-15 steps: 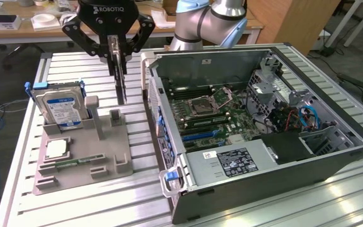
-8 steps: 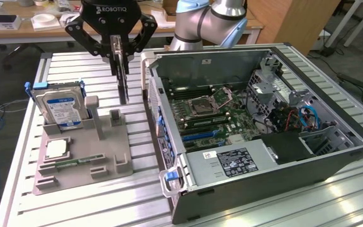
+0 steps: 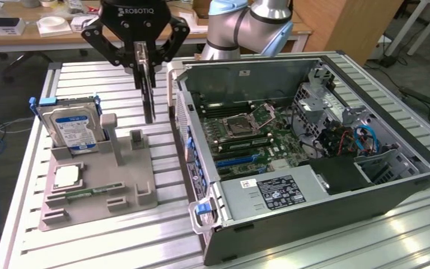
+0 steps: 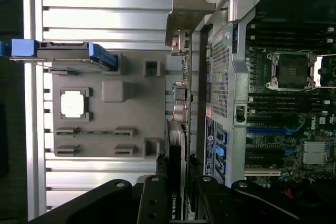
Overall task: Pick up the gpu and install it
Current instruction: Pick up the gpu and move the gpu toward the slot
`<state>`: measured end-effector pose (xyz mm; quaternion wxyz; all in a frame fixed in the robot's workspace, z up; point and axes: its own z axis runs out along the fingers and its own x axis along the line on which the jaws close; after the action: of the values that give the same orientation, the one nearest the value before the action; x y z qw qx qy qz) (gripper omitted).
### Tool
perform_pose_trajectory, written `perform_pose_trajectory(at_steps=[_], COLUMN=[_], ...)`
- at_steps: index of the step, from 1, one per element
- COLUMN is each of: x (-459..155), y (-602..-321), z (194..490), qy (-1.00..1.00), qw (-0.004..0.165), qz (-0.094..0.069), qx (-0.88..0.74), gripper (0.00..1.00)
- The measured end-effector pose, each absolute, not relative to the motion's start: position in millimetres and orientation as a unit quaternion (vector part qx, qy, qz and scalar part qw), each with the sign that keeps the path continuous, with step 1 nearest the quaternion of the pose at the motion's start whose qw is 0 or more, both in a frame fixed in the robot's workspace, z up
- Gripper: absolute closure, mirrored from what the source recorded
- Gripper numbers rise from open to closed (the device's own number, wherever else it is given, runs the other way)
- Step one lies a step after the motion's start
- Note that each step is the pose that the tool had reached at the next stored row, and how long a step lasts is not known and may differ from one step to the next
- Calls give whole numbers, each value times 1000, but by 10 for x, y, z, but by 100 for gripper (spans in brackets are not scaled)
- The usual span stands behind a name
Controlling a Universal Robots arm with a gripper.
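Gpu (image 3: 148, 92) hangs upright, edge-on to exterior view, clamped at top end between gripper (image 3: 144, 59) fingers; jaws part-closed on card. Card sits over slatted table (image 3: 96, 78), between grey fixture (image 3: 125, 185) and open computer case (image 3: 394, 185), lower end near fixture's far edge. Hard drive (image 3: 71, 129) stands upright in fixture, on exterior view's left of card; processor (image 3: 65, 176) and memory stick (image 3: 88, 193) lie in fixture pockets. Motherboard (image 3: 252, 134) exposed inside case

The gpu (image 3: 148, 92), a slim black card seen edge-on, hangs upright with its top pinched in the claw (image 3: 144, 63), at 9 o'clock of the open computer case (image 3: 312, 218).
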<state>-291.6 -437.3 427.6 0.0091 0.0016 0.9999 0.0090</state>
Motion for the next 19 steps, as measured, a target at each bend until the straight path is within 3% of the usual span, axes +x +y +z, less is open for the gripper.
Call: perform_pose_trajectory(at_steps=[19], x=[-2795], y=[-4373], z=[4276], qy=[1000], qw=[9], qz=[9], qx=[2], gripper=[74])
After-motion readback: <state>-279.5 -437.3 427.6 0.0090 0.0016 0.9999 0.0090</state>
